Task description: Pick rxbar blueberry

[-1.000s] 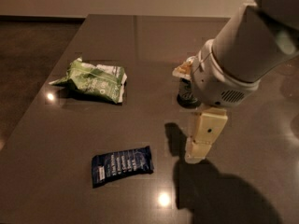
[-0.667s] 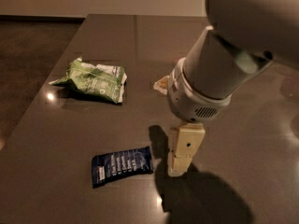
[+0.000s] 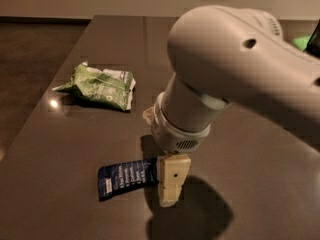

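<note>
The rxbar blueberry (image 3: 125, 178) is a flat dark navy wrapper with white text, lying on the dark table (image 3: 60, 149) near the front. My gripper (image 3: 170, 186) hangs down from the big white arm, right at the bar's right end and close above the table. One cream finger (image 3: 171, 180) shows, overlapping the bar's right edge. I cannot tell whether it touches the bar.
A wrinkly green-and-white snack bag (image 3: 100, 86) lies at the back left of the table. The white arm (image 3: 235, 69) covers the table's middle and right. The table's left edge drops to a dark floor (image 3: 25, 74). A small green shape (image 3: 301, 42) shows at far right.
The arm has swung left and toward the front, bringing the gripper from well right of the bar to its right end. The soda can is now hidden behind the arm.
</note>
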`<state>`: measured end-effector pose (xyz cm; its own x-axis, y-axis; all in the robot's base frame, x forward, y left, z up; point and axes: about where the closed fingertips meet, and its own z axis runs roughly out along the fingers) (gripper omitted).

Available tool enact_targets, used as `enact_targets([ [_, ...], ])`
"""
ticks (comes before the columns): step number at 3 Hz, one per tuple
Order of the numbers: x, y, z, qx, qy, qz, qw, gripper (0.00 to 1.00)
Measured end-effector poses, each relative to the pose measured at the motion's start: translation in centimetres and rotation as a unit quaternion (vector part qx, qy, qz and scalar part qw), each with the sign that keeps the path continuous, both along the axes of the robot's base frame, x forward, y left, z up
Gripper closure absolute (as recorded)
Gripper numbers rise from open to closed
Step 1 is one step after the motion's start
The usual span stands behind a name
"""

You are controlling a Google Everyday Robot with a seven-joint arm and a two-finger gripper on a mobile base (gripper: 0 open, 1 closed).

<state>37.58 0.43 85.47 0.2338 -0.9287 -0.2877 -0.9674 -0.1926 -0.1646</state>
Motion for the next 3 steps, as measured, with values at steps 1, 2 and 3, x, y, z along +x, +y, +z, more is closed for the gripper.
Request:
enact_targets([
  [1,-1.0,1.2,-2.4,-0.010,0.025,0.011,0.9996,0.00],
  [2,-1.9,2.1,-3.0,-0.009,0.046,0.015,0.9988,0.03],
  [3,-2.3,2.6,-2.9,-0.004,0.056,0.018,0.9983,0.25],
])
